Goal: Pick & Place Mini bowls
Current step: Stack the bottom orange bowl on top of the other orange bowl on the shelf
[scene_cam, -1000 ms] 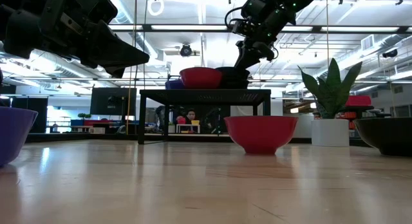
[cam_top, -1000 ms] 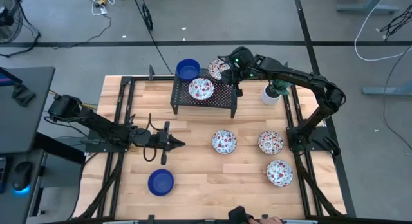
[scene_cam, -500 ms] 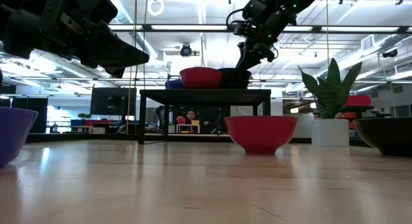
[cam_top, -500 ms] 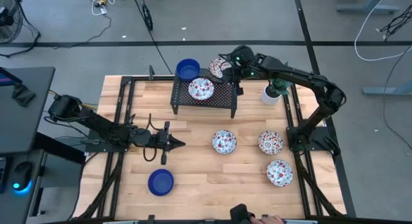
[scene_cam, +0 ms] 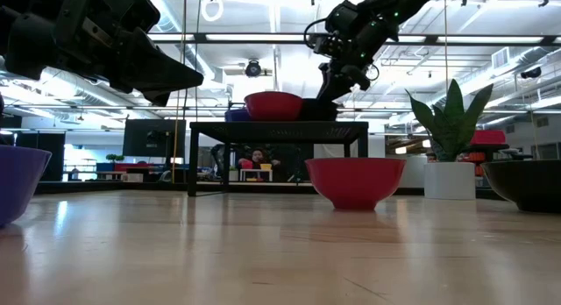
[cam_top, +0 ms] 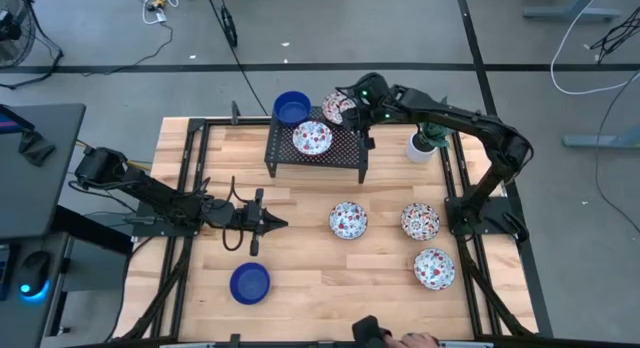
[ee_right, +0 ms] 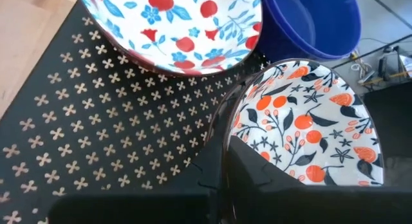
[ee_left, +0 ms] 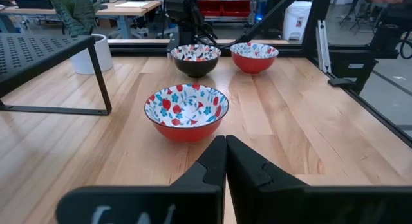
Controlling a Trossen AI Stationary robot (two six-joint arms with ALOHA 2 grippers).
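At rack's (cam_top: pixel 340 148) far right corner my right gripper (cam_top: pixel 352 110) pinches orange-patterned bowl (cam_top: pixel 336 107) rim, placing it; next, set down, release. Left gripper (cam_top: pixel 270 223) closed, empty, idle mid-table.

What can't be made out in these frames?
- Patterned bowl held by the right gripper: whether it rests on the black rack; its underside is hidden in the right wrist view, tiny in the high view.
- Blue bowl: cut off by the low view's edge.
- Left gripper: fingers shut, empty.
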